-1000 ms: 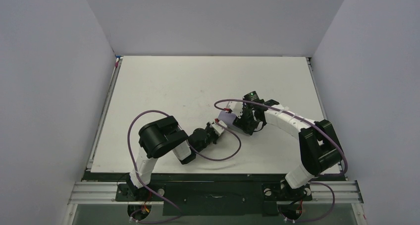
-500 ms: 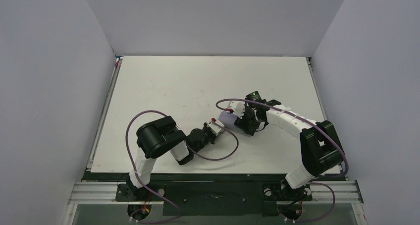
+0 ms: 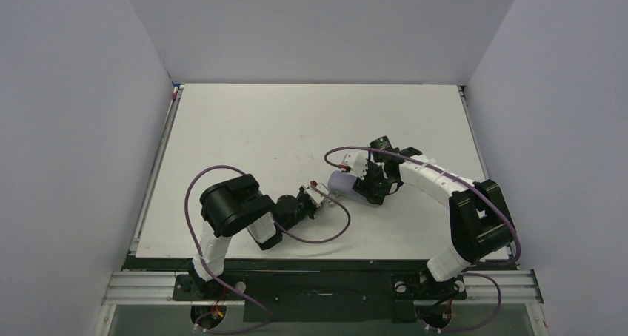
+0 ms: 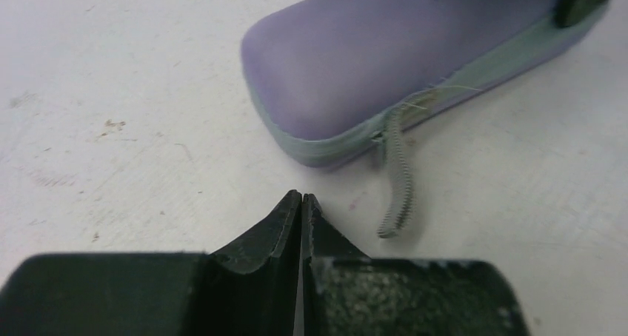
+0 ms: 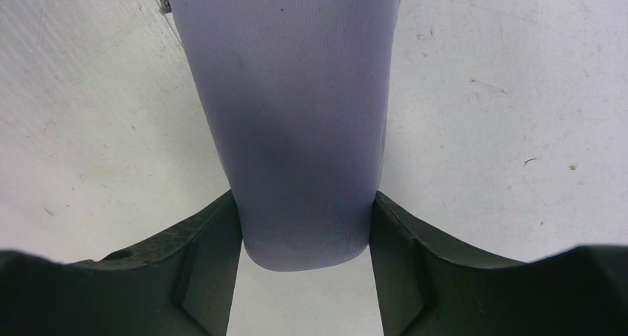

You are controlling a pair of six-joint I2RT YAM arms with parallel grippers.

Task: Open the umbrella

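The umbrella itself is hidden; only a pale lavender oblong capsule case (image 3: 341, 180) shows, lying on the white table. My right gripper (image 3: 364, 186) is shut on one end of the case (image 5: 289, 114), with a finger pressed against each side (image 5: 304, 197). My left gripper (image 3: 314, 194) is shut and empty, its tips (image 4: 302, 197) resting just short of the case's other rounded end (image 4: 385, 62). A grey zipper tail (image 4: 398, 195) hangs loose from the case's seam onto the table beside my left fingers.
The white table (image 3: 259, 129) is walled by grey panels at the left, back and right. Purple cables loop from both arms over the table near the case (image 3: 337, 225).
My left gripper has drawn back from the case end, toward the left and near edge. The right gripper still holds the case, which has shifted only slightly.
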